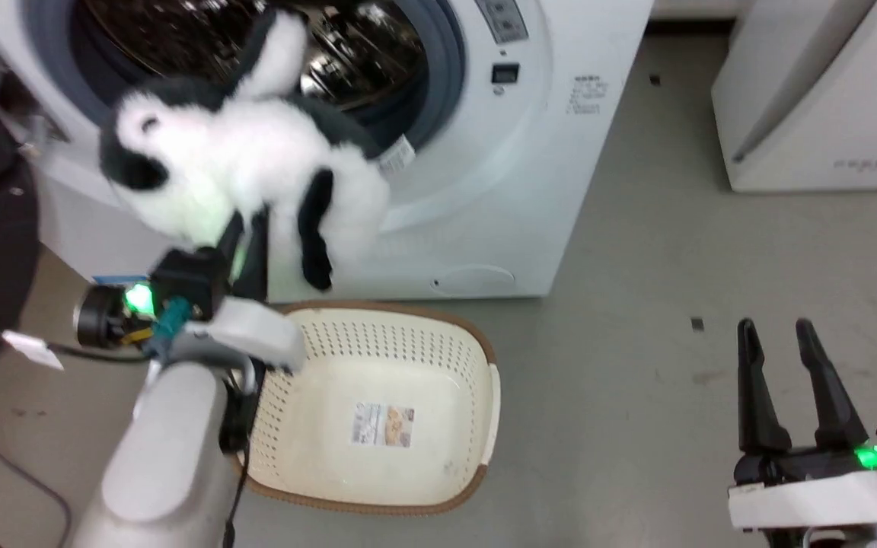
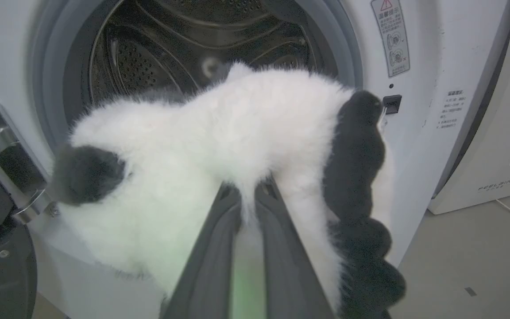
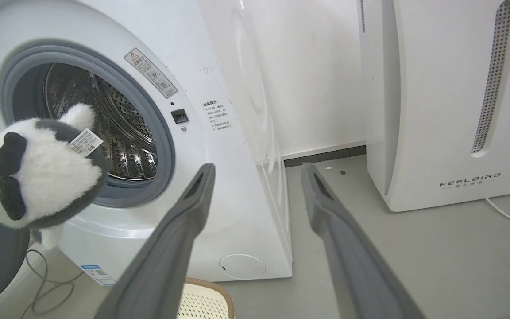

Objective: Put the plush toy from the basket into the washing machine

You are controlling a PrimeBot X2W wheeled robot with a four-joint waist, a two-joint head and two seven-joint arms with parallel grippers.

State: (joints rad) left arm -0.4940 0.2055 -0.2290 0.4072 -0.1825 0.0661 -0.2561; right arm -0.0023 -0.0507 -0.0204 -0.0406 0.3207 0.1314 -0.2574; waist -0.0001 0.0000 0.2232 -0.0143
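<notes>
Clamping the plush toy (image 1: 256, 160) in the left gripper (image 1: 248, 224), fingers pinched nearly together on a tuft of white fur. Hangs at upper left of frame, against the washing machine (image 1: 515, 190) porthole, well above the basket (image 1: 408, 310). Looks partly over the gasket lip, but too blurred to call. Idling the right gripper (image 1: 776, 329) at lower right, spread wide, holding nothing. Push straight in past the gasket before letting go. Watch the dangling black leg and tag for snags. Release only with the bulk over the drum (image 2: 148, 53).
</notes>
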